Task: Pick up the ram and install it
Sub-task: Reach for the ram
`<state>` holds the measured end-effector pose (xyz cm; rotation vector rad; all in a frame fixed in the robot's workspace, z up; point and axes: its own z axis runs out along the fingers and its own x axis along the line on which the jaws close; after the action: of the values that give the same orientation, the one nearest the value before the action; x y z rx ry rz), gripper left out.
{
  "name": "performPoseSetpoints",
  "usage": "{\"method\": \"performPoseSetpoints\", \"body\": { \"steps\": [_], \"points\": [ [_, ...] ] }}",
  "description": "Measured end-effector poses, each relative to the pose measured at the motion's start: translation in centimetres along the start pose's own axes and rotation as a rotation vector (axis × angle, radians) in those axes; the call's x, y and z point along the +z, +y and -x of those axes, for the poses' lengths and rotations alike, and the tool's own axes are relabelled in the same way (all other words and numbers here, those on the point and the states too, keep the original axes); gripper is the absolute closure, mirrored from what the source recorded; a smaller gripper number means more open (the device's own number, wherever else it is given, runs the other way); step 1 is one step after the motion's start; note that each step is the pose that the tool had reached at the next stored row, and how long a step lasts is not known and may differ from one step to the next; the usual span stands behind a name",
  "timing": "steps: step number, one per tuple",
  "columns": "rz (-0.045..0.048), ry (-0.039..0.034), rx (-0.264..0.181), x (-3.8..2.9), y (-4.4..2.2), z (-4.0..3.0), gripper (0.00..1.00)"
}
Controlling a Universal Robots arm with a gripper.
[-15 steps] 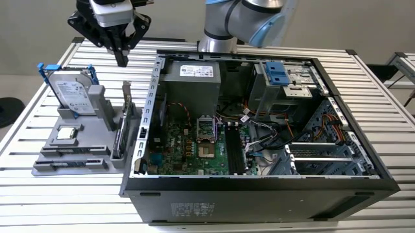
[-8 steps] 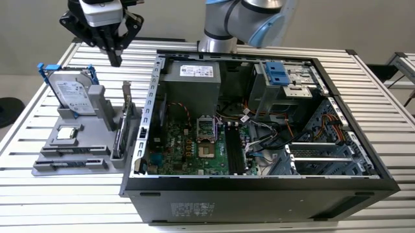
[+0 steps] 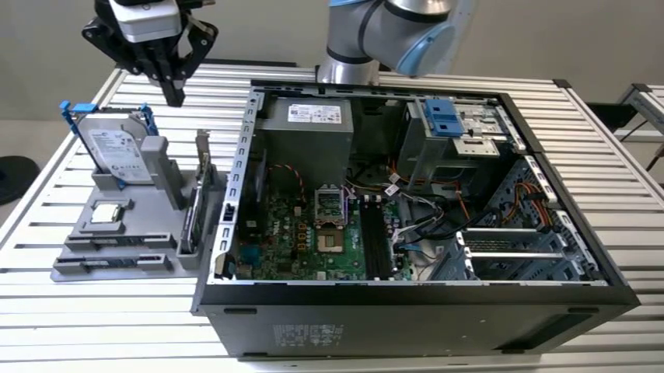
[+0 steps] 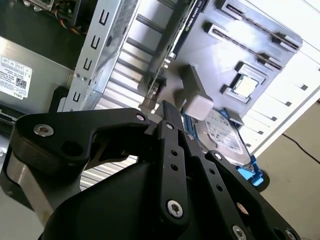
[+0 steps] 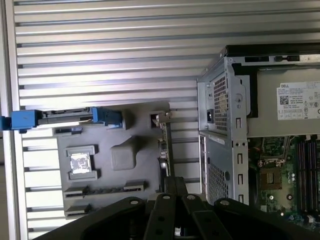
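While the slatted white desk (image 3: 83, 326) carries everything, the biggest thing on it is the black computer case (image 3: 415, 318), lying with its open side up and a patch of pale print on the wall nearest the exterior view. The arm (image 3: 394, 31) rises behind the case's far edge. Inside, the grey power supply (image 3: 311, 116) bears a white printed label, and the green board lies bare below it.

To the exterior view's left, a grey holder (image 3: 145, 225) sits just beside the case wall, with open desk slats around its other edges. In it stand the hard drive (image 3: 114, 148), upright with blue rails and a silver printed label, and a tall card (image 3: 199, 194) with a metal bracket at the edge nearest the case. A square processor (image 3: 107, 214) lies flat in its pocket.

The ram (image 3: 114, 264) appears to be the dark stick seated on edge in the slotted front of the holder.

The tool (image 3: 174, 95) hangs in free air above the desk's far side, beyond the hard drive and well apart from the ram, its black fingers (image 4: 167, 130) drawn narrow together with nothing between them
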<state>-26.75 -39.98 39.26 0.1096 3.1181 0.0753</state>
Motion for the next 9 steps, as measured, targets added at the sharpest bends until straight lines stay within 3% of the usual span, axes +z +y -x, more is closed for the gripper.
{"method": "performPoseSetpoints", "body": {
  "steps": [9],
  "points": [
    [0.0000, 0.0000, 0.000, -0.03, -0.11, -1.36, 1.00]
  ]
}}
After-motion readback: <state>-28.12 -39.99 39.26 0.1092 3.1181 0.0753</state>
